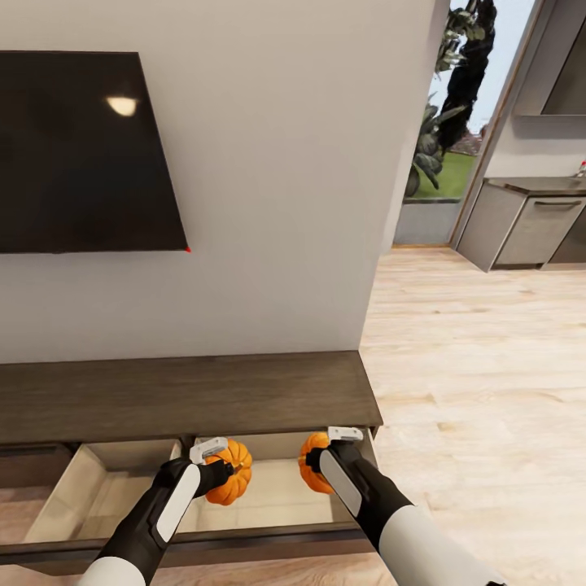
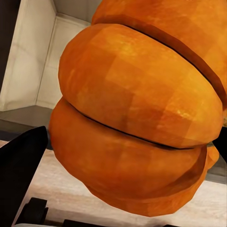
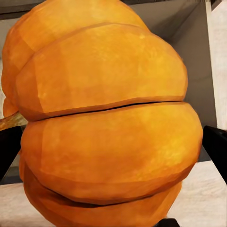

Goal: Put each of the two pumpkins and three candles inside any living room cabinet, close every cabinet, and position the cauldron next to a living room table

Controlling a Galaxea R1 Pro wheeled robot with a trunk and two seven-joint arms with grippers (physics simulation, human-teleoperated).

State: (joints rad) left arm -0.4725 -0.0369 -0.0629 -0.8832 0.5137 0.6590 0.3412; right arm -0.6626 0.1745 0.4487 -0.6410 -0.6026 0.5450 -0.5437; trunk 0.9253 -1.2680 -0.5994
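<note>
- Two pumpkins hung over the open cabinet (image 1: 98, 488): left gripper (image 1: 220, 465) pinched one pumpkin (image 1: 232, 472), right gripper (image 1: 325, 460) pinched the other pumpkin (image 1: 312, 462).
- Below the fingers lay the pale compartment; better to lower first, then spread the fingers.

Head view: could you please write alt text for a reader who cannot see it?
Each robot gripper, left and right, holds an orange pumpkin, left one and right one, over an open drawer of a low dark cabinet. A black screen hangs on the wall above.
</note>
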